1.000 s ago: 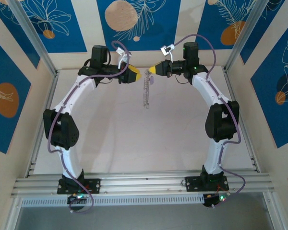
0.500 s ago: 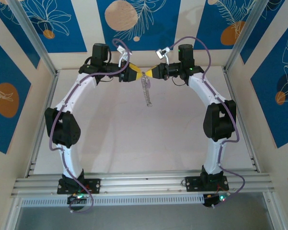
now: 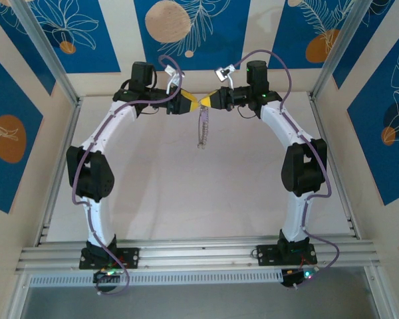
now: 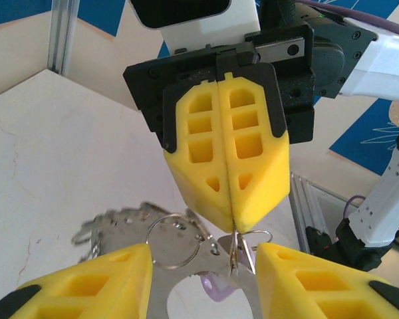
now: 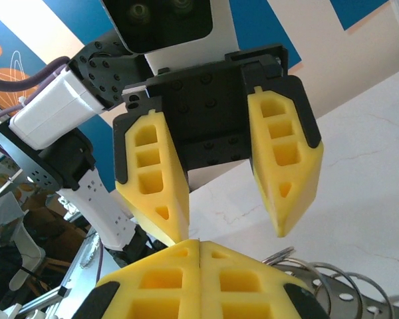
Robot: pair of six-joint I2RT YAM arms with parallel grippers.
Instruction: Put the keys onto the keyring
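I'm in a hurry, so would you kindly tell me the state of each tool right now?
Left tool: open, fingers apart.
Right tool: closed, pinching a thin wire of the keyring.

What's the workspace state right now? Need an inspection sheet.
Surface: pale marbled table, faint veins.
Job's things: keyring hangs off the table where the grippers meet; lilac-headed key sits among its metal loops, and I cannot tell whether it is threaded.
Clutter: nothing seen.
Grippers: right gripper shut, pinching a thin wire of the keyring; left gripper open, tips facing it.
Cables: purple cables run along both arms, away from the fingers.
Surroundings: aluminium frame; blue-and-cream patterned walls.
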